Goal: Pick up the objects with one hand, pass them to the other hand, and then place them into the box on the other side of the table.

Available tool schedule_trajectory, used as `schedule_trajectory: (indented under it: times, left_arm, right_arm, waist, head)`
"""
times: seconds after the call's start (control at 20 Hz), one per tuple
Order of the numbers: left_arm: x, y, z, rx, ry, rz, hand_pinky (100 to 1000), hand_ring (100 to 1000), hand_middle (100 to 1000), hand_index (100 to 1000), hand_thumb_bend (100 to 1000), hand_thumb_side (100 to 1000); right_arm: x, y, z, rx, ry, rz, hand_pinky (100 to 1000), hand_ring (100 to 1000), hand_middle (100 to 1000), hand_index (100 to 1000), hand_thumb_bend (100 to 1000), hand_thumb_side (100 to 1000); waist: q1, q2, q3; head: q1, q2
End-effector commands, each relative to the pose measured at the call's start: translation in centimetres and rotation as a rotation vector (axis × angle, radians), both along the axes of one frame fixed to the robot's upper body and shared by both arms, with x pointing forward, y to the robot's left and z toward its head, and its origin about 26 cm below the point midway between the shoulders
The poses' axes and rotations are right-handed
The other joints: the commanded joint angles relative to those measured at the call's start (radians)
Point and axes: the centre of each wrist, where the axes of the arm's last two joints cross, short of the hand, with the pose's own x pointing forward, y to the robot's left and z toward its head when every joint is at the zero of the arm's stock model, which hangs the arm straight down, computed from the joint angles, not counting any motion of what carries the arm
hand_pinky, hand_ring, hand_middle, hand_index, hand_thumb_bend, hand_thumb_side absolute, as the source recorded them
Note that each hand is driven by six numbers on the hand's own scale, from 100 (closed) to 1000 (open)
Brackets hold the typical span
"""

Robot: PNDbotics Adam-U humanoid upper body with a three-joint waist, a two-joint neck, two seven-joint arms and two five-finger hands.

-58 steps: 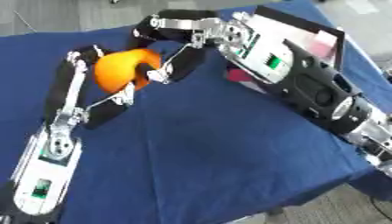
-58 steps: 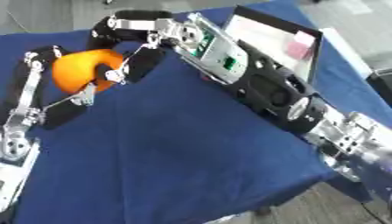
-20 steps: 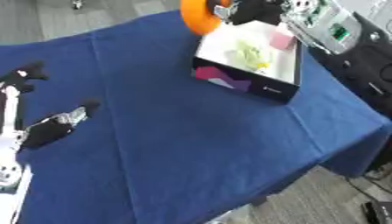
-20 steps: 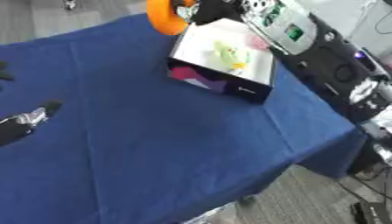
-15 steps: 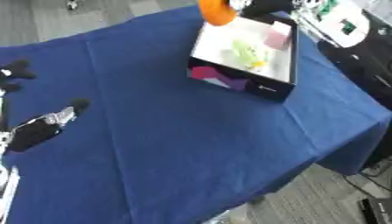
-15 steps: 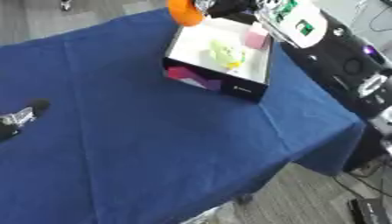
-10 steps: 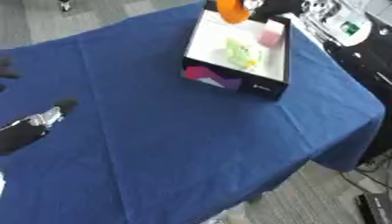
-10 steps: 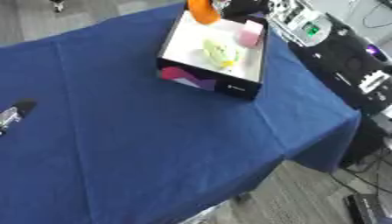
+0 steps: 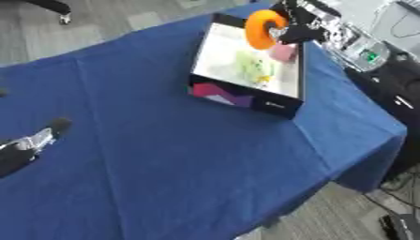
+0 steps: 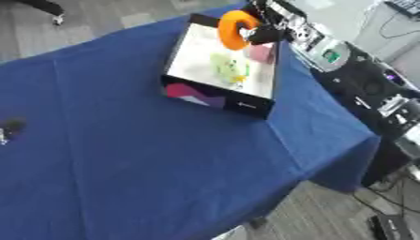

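Observation:
An orange rounded object hangs over the far end of the open box, held by my right hand, whose fingers curl round it. The box has a white inside and dark walls and stands on the blue tablecloth at the table's right side. Inside lie a yellow-green thing and a pink thing. My left hand shows at the left edge, well above the cloth, holding nothing; its fingers are too blurred to read.
The blue-covered table ends at its right corner, with grey floor beyond. My right arm runs along the table's far right edge. Dark equipment stands off the table to the right.
The camera has turned toward the box. My right hand has carried the orange object from near my left hand to over the box's inside. The left hand has stayed at the left.

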Motion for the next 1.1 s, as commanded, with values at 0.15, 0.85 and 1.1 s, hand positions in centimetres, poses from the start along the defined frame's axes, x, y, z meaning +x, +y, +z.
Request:
schedule_trajectory:
  times: [0.15, 0.85, 1.1]
  left_arm:
    - [0.0, 0.3, 1.3, -0.009, -0.037, 0.001, 785, 835, 643, 847, 831, 508]
    - [0.0, 0.5, 1.1, -0.014, -0.034, 0.013, 784, 835, 642, 847, 843, 507]
    - [0.0, 1.1, 1.0, -0.032, -0.034, 0.037, 780, 833, 639, 847, 831, 505]
  right_arm:
    - [-0.7, -1.6, 1.4, -0.106, -0.006, -0.052, 947, 884, 807, 820, 100, 108]
    - [-1.2, -2.0, 1.9, -0.266, -0.054, -0.041, 1000, 1000, 1000, 1000, 100, 210]
    - [-1.3, -0.8, 3.0, -0.143, -0.155, -0.009, 1000, 1000, 1000, 1000, 100, 262]
  waist:
    - [0.007, 0.003, 0.002]
    - [0.007, -0.005, -0.007]
    - [0.007, -0.017, -0.018]
  head:
    - [-0.016, -0.026]
    - [-0.008, 0.013]
    - [0.031, 0.033]
